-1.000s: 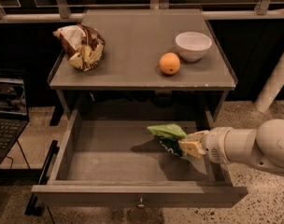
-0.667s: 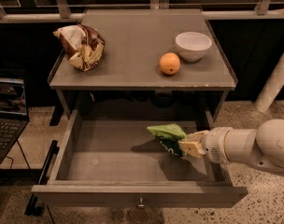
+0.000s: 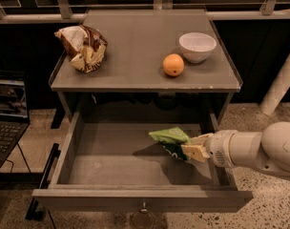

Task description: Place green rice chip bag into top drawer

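Now logging the scene as it stands. Found the top drawer (image 3: pixel 117 162) standing open toward the near side, beneath the tabletop (image 3: pixel 135 37), with a small metal pull (image 3: pixel 144 207) at the middle of the near front panel. Located the claw (image 3: pixel 189 149) within the drawer opening, right of centre, extended in from the right on a thick white arm (image 3: pixel 252 149). Recorded cream fingers (image 3: pixel 196 151) at the right end of the green rice chip bag (image 3: pixel 168 136), letting go of it. Placed the bag over the right half of the grey drawer bottom, light green wrinkled face up and to the left, darker green side lower down next to the claw. Noted a dark shadow on the drawer bottom just left of the bag. Could not tell contact between the bag's lower edge and the drawer bottom.

Counted three items on the tabletop:
- brown-and-white snack bag (image 3: pixel 83 47) at the left side;
- orange (image 3: pixel 173 64) right of centre, toward the near edge;
- white bowl (image 3: pixel 197 46) just beside the orange, farther back and to its right.

Marked all three well apart from the claw. Spotted an open laptop (image 3: pixel 6 123) at the left edge of view, low down beside the furniture. Spotted a pale post (image 3: pixel 281 82) leaning at the right, beyond the arm.
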### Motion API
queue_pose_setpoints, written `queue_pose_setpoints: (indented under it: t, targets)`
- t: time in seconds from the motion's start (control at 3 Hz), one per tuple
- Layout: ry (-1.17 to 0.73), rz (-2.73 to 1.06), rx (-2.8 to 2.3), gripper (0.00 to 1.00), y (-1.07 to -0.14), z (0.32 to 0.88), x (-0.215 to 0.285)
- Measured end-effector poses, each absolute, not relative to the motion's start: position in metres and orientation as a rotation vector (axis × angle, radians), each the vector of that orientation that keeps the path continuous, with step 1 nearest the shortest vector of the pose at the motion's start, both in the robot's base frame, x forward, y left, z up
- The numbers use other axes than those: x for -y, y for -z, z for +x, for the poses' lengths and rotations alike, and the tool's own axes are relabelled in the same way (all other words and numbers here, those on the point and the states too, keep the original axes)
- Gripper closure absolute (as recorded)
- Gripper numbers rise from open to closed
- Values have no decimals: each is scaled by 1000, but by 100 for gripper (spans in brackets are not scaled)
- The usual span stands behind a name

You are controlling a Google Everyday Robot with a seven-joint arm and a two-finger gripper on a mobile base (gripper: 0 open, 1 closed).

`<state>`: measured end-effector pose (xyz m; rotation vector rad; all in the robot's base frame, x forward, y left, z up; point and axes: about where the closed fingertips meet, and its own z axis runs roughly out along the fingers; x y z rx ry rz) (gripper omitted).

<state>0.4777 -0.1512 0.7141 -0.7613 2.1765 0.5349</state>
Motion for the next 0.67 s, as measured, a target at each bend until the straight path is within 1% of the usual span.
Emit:
queue_pose_setpoints:
  t: [0.33,0.67]
  targets:
    - [-535,-761,-2177,11,-714,478,151]
    - [-535,-761,-2176,0,-714,478,151]
